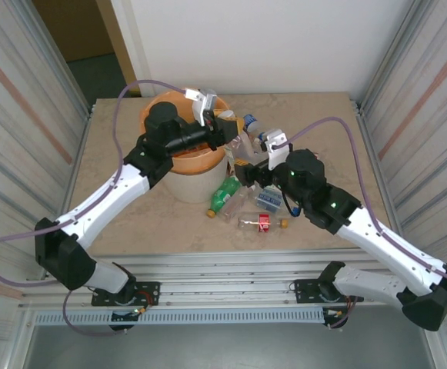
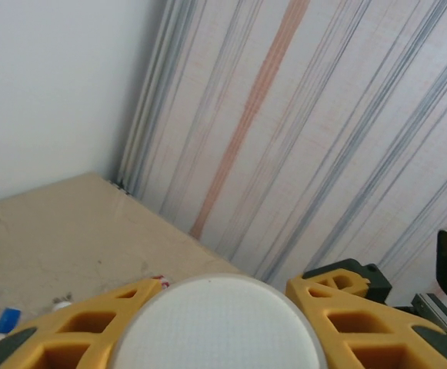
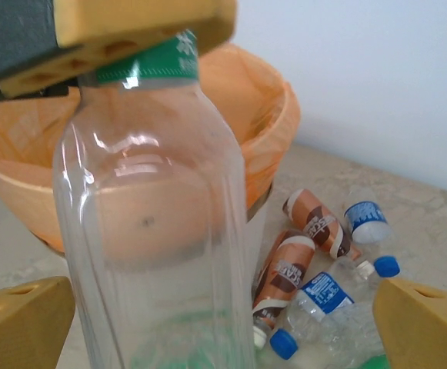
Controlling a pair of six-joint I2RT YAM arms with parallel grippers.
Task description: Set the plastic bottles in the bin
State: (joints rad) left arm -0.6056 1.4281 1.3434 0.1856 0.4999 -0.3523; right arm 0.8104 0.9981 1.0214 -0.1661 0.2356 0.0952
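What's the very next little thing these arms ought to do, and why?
Probably the left gripper should carry the clear bottle over the bin. It grips the bottle by its cap, the right gripper stands wide open on either side of it, and the orange-lined bin sits just behind, so nothing seems to hold it back.

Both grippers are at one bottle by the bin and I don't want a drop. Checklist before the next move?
1. Left gripper grip on the clear bottle: ok, fingers clamped at its green-banded top.
2. Right gripper off the bottle: ok, jaws wide apart on either side of it.
3. Bottle above the bin opening: not ok, its body hangs beside the rim, outside the orange liner.
4. Bin upright and open: ok.
5. Lift path clear of the right gripper: cannot tell.
6. Task complete: not ok, several loose bottles lie beside the bin.
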